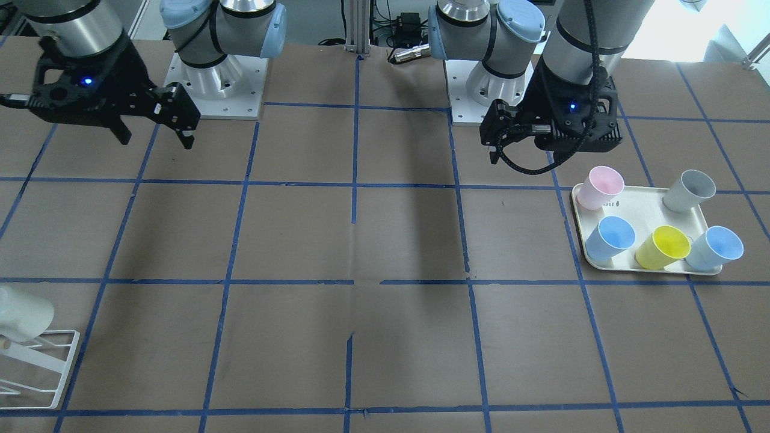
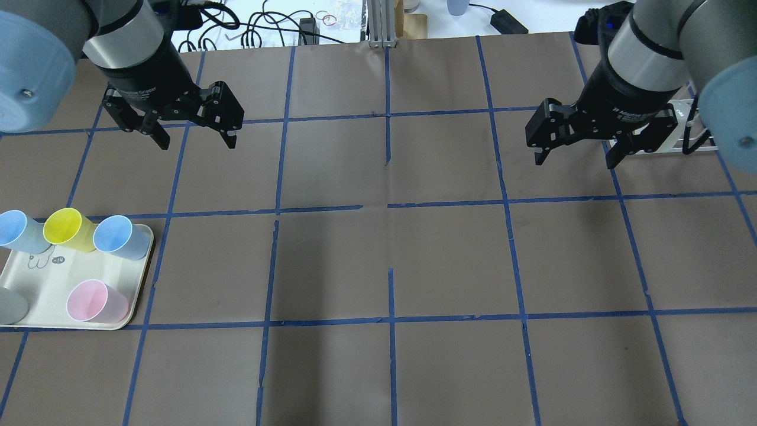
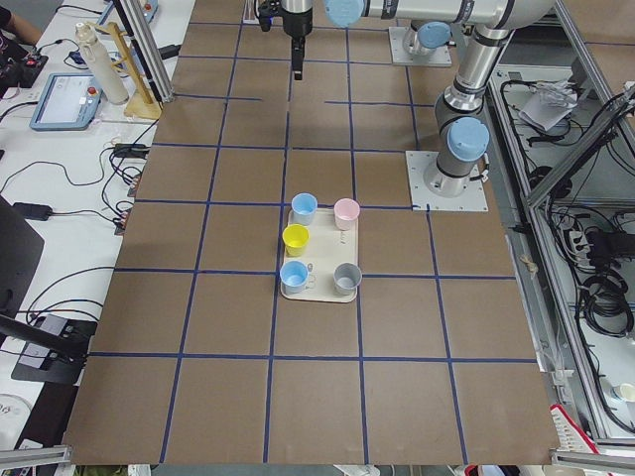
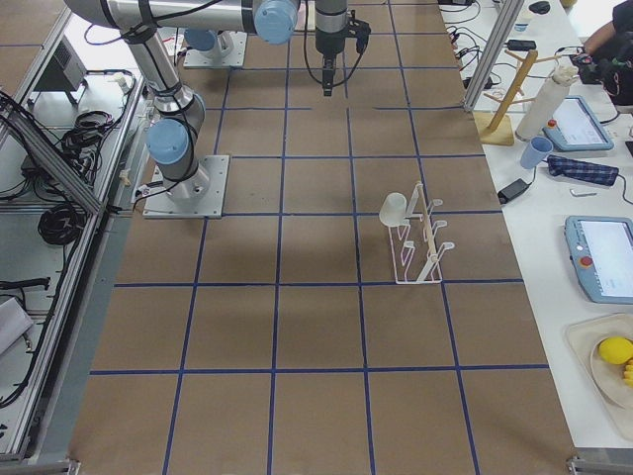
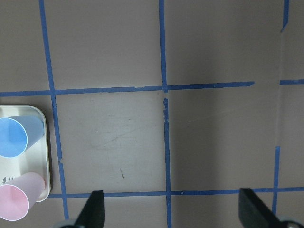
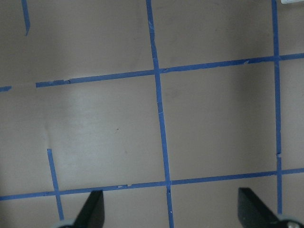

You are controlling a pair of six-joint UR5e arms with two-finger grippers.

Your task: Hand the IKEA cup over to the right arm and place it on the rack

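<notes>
As it rests on rack [image 1: 66,370], IKEA cup [image 1: 23,314], cream, tapered

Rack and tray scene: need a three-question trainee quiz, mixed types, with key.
1. True or false: the pale cream plastic tumbler sits on the white wire rack.
2. How many cups stand on the cream rounded tray? A) four B) five C) six
3. Fill in: the jaws of the left gripper and the right gripper are both ____.
Key: 1 true; 2 B; 3 open.
</notes>
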